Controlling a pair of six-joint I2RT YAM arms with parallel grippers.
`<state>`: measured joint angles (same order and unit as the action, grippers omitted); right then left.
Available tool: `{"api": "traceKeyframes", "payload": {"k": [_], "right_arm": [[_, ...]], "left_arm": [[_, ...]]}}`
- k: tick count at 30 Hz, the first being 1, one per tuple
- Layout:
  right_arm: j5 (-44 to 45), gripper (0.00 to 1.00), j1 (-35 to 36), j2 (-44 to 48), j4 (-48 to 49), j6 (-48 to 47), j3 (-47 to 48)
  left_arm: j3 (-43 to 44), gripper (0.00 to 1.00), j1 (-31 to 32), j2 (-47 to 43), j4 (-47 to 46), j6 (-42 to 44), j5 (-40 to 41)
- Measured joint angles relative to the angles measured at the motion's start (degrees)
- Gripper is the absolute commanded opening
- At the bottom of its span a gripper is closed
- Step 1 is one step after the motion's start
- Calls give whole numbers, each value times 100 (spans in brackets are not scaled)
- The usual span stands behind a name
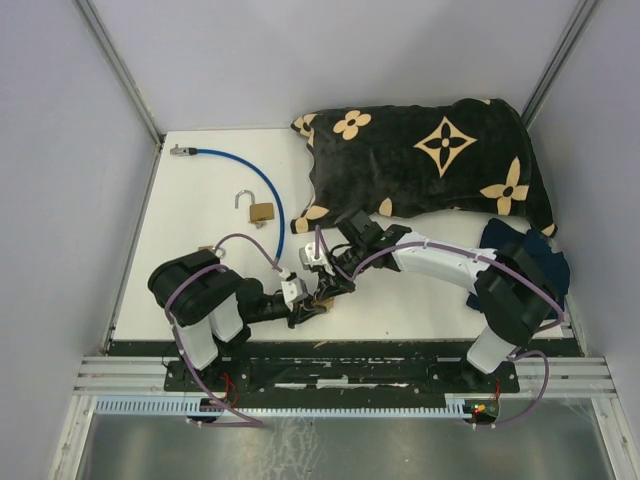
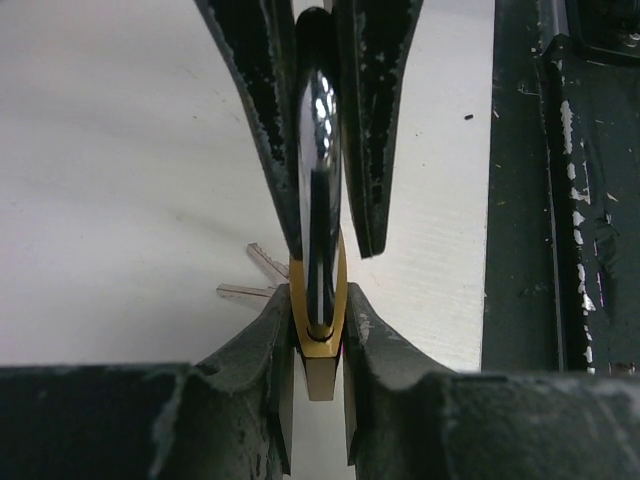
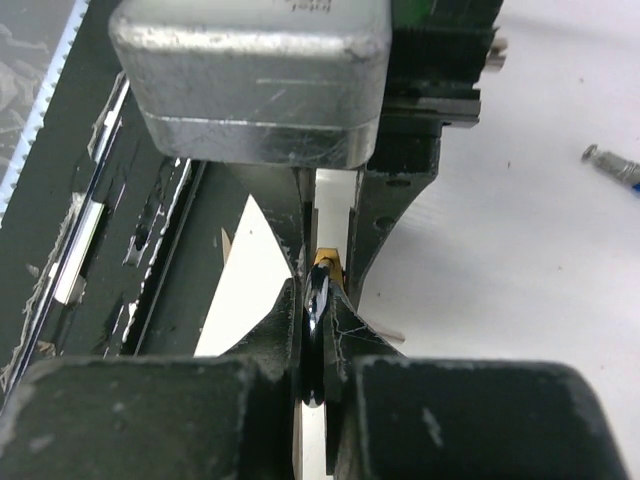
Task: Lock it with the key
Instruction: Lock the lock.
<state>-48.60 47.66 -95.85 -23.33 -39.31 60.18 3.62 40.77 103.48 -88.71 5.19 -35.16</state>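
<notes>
A small brass padlock [image 2: 320,345] is held between both grippers near the table's front edge, where it also shows in the top view [image 1: 323,298]. My left gripper [image 2: 320,300] is shut on its brass body. My right gripper [image 3: 317,290] is shut on its shiny shackle [image 3: 318,300], which also shows in the left wrist view [image 2: 318,150]. The brass body [image 3: 326,262] shows just past my right fingertips. Two key blades [image 2: 245,290] stick out to the left behind the padlock; I cannot tell whether one sits in the lock.
A second brass padlock [image 1: 260,211] with an open shackle lies mid-table. A blue cable [image 1: 262,175] curves from the back left. A black cloth with tan flowers [image 1: 430,160] covers the back right. The dark front rail [image 2: 560,200] runs beside the grippers.
</notes>
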Motion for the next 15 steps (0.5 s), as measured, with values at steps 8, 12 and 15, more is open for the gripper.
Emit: {"api": "traceKeyframes", "payload": {"k": [8,12,15], "right_arm": [[-424,2,-249,-234,-214,-85,372],[-350,2,-461,-170,-557,-83,505],[-146,2,-678,-118,-1029,-44,680]], "left_arm": [[17,4,-57,-33,35,-315,79],[236,42,-15,-24,212,-691,208],[341,55,-33,-240,197,-1008,413]]}}
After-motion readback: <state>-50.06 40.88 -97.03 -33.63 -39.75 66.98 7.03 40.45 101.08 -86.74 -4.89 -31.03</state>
